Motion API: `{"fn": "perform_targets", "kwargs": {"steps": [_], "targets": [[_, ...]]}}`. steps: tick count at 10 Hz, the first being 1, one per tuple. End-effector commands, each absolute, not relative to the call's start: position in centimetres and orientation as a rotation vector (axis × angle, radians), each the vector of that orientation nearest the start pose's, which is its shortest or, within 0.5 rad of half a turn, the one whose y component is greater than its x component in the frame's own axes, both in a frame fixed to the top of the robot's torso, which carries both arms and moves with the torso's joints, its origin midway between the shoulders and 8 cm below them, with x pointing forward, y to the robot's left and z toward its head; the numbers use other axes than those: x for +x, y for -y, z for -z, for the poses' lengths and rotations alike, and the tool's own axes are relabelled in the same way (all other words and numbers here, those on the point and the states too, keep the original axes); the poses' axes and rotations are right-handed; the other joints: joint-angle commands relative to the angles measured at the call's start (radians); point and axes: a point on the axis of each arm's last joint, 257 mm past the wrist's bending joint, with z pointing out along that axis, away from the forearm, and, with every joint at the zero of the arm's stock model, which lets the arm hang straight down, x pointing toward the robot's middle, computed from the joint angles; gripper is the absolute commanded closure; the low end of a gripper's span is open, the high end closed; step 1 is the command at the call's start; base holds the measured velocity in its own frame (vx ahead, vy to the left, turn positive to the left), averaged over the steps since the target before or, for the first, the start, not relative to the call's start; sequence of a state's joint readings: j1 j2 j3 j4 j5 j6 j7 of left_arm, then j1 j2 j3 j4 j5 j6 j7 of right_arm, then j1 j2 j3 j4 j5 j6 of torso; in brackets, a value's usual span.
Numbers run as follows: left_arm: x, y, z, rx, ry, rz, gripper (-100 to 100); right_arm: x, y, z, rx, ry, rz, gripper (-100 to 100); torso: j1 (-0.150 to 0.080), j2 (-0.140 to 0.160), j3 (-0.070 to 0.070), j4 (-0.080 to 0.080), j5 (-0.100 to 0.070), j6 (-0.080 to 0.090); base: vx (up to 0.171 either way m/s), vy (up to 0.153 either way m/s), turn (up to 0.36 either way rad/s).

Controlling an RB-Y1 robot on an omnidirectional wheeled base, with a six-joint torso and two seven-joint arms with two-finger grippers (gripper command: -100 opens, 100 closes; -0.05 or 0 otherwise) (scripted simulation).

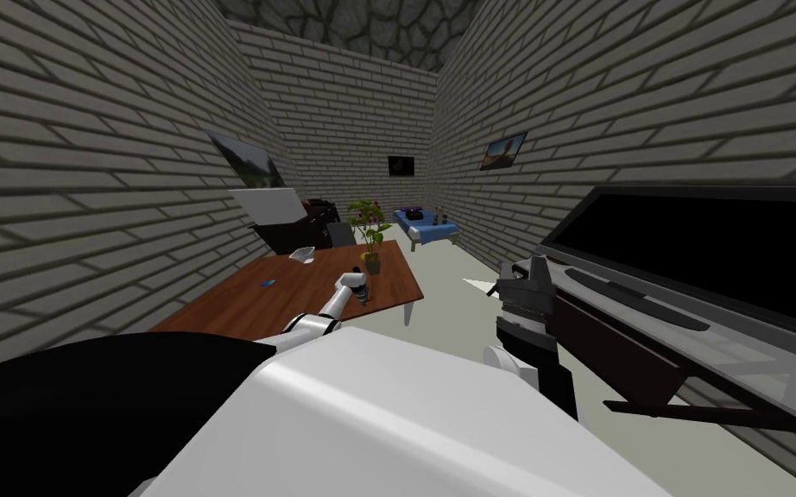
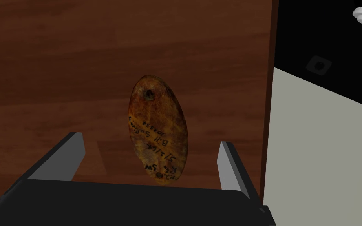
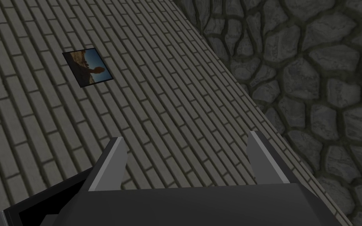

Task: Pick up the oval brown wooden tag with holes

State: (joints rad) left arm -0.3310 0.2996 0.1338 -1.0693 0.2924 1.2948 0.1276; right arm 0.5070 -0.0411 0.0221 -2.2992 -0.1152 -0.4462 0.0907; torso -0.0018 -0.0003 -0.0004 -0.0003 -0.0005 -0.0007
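An oval brown tag (image 2: 158,131) with a hole near one end and dark handwriting lies flat on the brown wooden table (image 2: 58,59), close to the table's edge. My left gripper (image 2: 149,140) hovers over it, open, with one finger on each side of the tag and neither touching it. In the head view my left arm reaches over the table's (image 1: 284,298) near right part, the left gripper (image 1: 363,298) just in front of a potted plant. My right gripper (image 3: 186,141) is open and holds nothing; it is raised at my right side (image 1: 521,285).
A potted plant (image 1: 370,233), a white bowl (image 1: 302,254) and a small blue item (image 1: 267,282) are on the table. A big dark screen (image 1: 716,259) on a low stand runs along the right wall. Pale floor (image 2: 317,149) lies past the table edge.
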Motion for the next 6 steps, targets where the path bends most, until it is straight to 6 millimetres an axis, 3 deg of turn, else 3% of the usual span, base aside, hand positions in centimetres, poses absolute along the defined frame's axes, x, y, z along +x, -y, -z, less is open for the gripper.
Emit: {"fn": "perform_targets", "kwargs": {"steps": [1, 6], "targets": [[39.3, -35.4, 48.2, -2.45, -1.833, 0.182, -100, 34.9, 28.2, -2.0, 0.703, -0.633, -1.305, 0, 0.0, 0.0, 0.0, 0.0, 0.0, 0.0, 0.063, -0.085, 0.031], [38.1, -38.0, 48.5, -2.434, -1.852, 0.191, -100, 34.9, 28.2, -2.0, 0.703, -0.633, -1.305, 0, -0.001, -0.002, -0.001, 0.0, 0.0, 0.0, 0.054, -0.071, 0.014]]}}
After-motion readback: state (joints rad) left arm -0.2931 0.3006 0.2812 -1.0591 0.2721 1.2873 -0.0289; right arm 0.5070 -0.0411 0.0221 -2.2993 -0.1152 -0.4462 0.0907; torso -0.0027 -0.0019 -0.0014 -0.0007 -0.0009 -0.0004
